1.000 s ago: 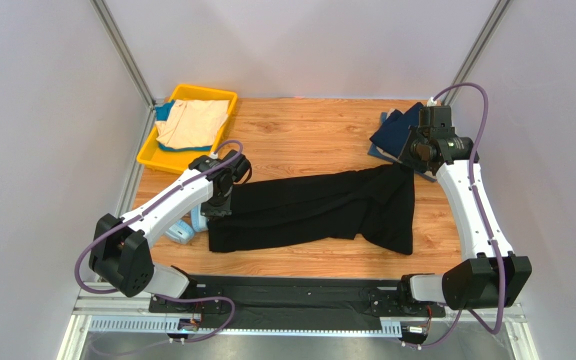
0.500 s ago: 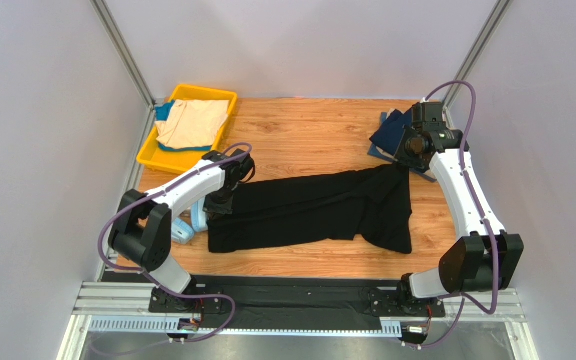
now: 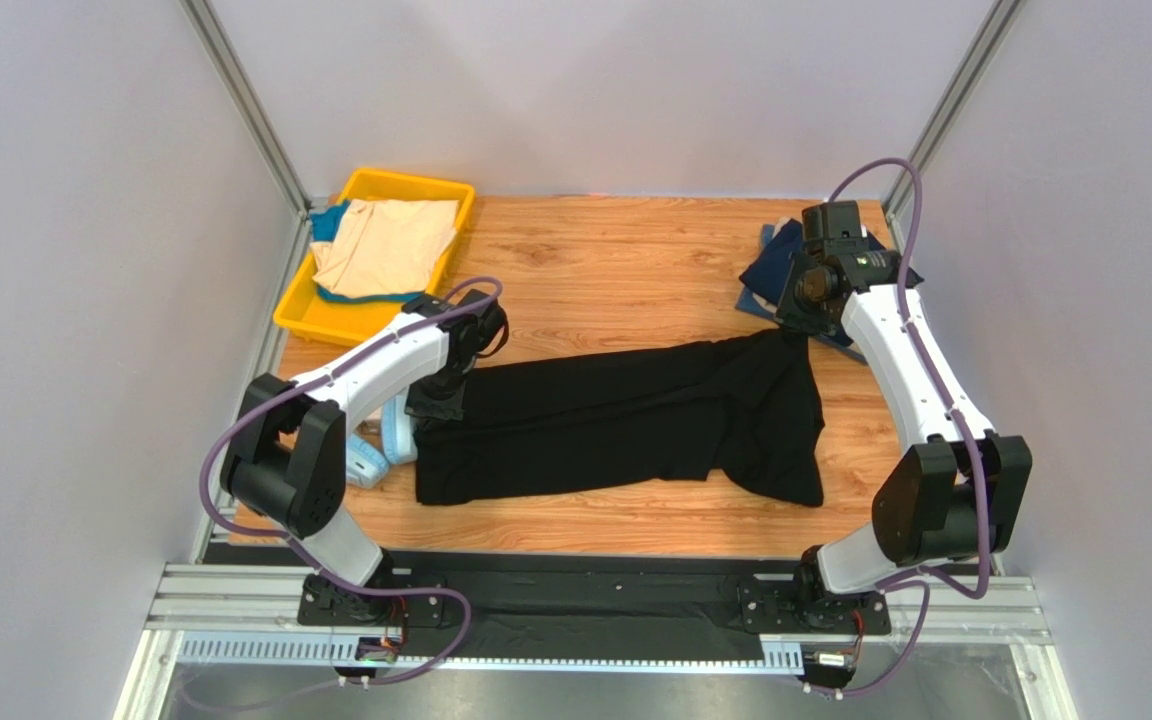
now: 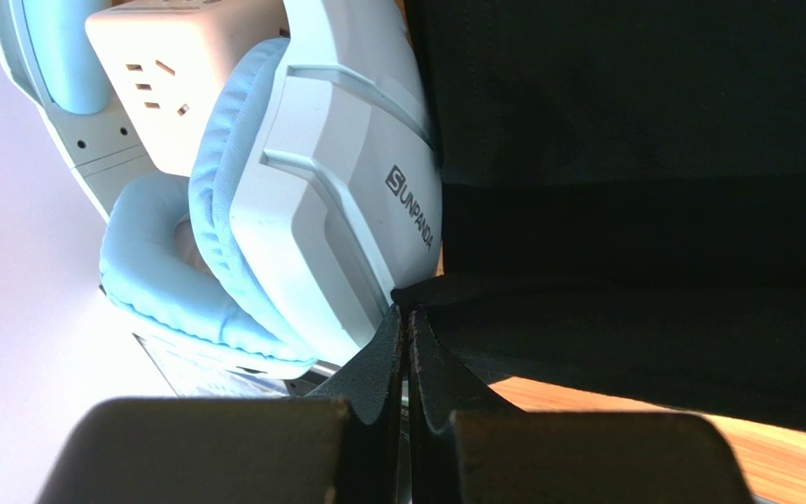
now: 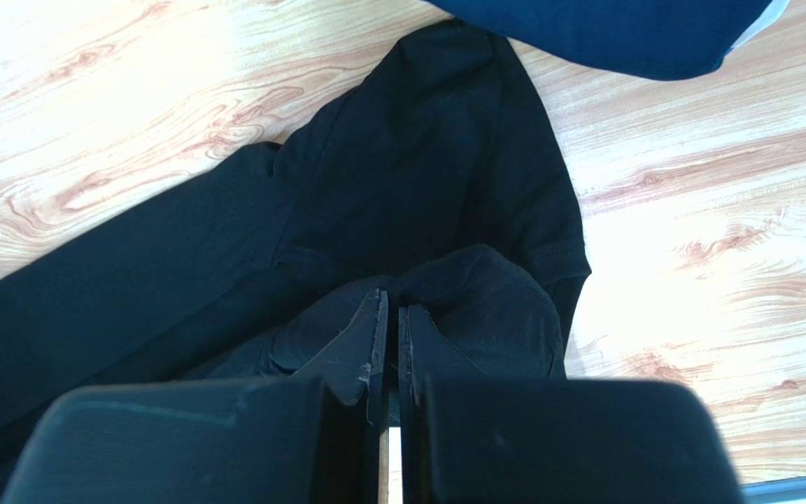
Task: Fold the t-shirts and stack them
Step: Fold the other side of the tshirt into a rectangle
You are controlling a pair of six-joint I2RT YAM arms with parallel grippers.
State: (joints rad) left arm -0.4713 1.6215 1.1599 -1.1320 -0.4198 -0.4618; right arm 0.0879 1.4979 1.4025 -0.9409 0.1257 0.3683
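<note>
Since a second ago both arms have drawn in toward the far side and the left elbow now stands raised. The black shirt [image 3: 627, 420] has barely shifted on the counter [image 3: 612, 270]. Headphones [image 4: 271, 210] touch its left edge, and a navy shirt [image 3: 778, 258] lies just behind its right end. A beige shirt [image 3: 384, 243] sits in the tray [image 3: 297, 315]. The left claw [image 4: 405, 328] is clenched on the black shirt's left corner, the right claw [image 5: 391, 307] on a bunched fold at its right end.
</note>
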